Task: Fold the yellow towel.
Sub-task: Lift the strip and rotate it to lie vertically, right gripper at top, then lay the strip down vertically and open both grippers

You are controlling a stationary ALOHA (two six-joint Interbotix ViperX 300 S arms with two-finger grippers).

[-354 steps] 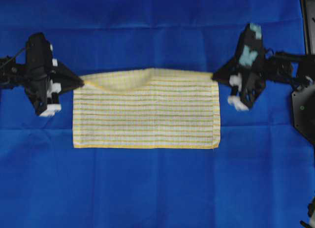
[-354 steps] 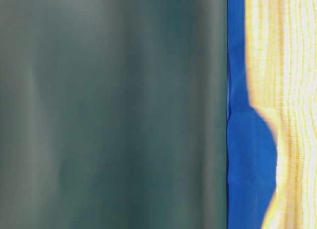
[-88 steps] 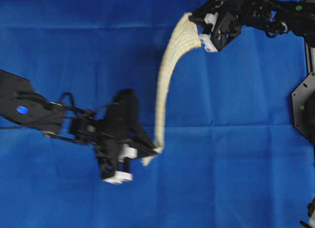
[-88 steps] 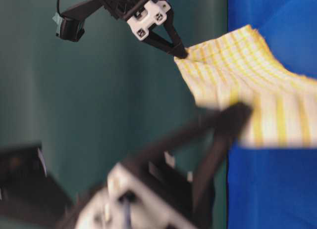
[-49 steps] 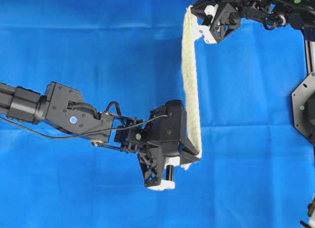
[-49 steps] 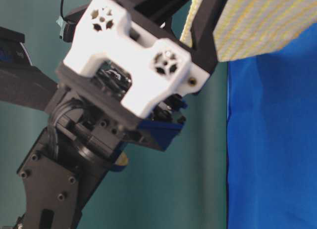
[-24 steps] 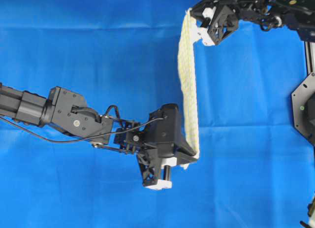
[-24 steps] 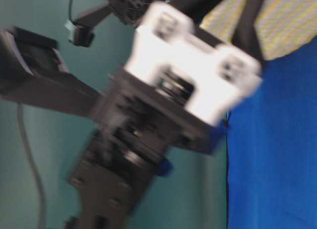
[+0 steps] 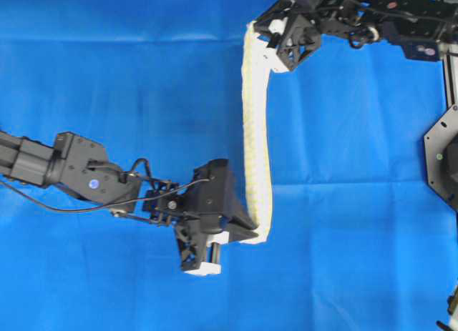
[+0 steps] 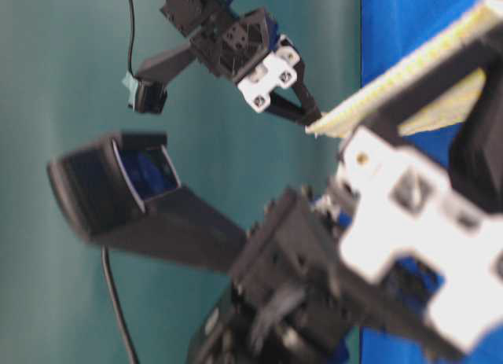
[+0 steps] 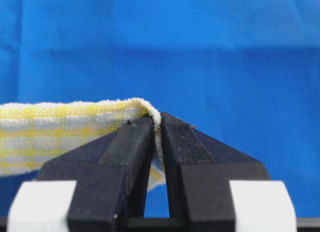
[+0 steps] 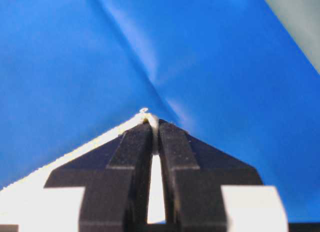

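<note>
Mid-fold: the left end effector (image 9: 252, 233) and right end effector (image 9: 266, 36) are each pinching a corner of the yellow towel (image 9: 253, 131), hanging above the blue cloth (image 9: 107, 73); laying down remains.

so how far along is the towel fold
Done: the yellow towel is lifted off the blue cloth, strung between both arms. In hand: the left pincer and the right pincer are each shut on an end of it. Left: no finished fold shows; the towel must be laid down doubled over and released.
</note>
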